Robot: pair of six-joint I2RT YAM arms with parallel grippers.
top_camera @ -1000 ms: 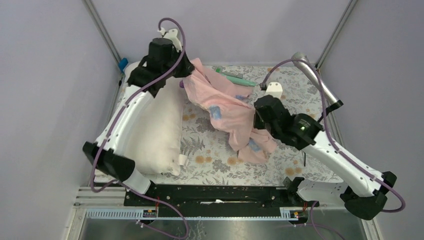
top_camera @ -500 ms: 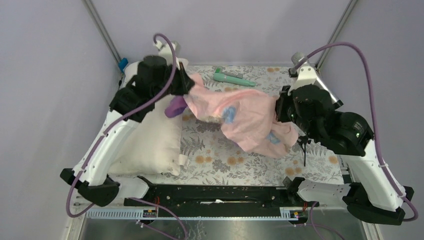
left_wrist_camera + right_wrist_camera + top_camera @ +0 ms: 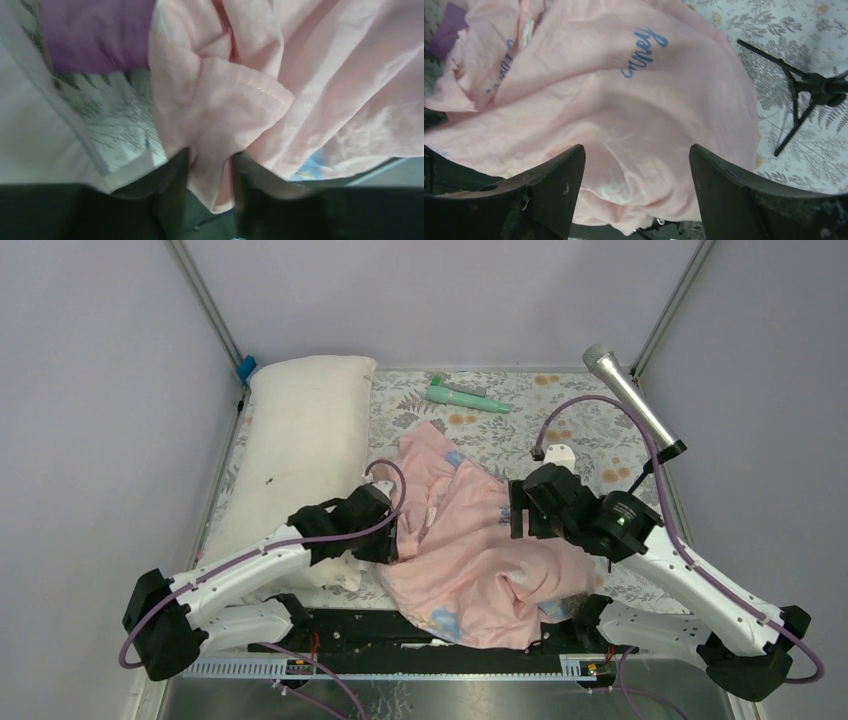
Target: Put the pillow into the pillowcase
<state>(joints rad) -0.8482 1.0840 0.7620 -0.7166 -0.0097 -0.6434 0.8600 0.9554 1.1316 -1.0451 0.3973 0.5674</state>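
The cream pillow [image 3: 300,440] lies lengthwise along the table's left side. The pink pillowcase [image 3: 470,550] is heaped at the front middle, hanging over the front rail, with its purple lining [image 3: 95,32] showing beside the pillow's edge. My left gripper [image 3: 392,538] is low at the heap's left edge. In the left wrist view the left gripper [image 3: 210,167] has its fingers parted, with a loose fold of the pillowcase [image 3: 220,100] hanging between them. My right gripper [image 3: 513,512] hovers over the heap's right side. Seen from its wrist, the right gripper [image 3: 636,165] stands wide open above the pillowcase [image 3: 624,100], holding nothing.
A floral table cloth [image 3: 570,440] covers the table. A teal pen-like object [image 3: 468,395] lies at the back. A silver microphone [image 3: 625,390] leans at the back right, its black tripod [image 3: 804,95] just right of the pillowcase. A black rail [image 3: 350,625] runs along the front edge.
Both arms came down and toward the front. The pillowcase, earlier held up stretched between the two shut grippers, now lies heaped on the table. Both grippers have opened.
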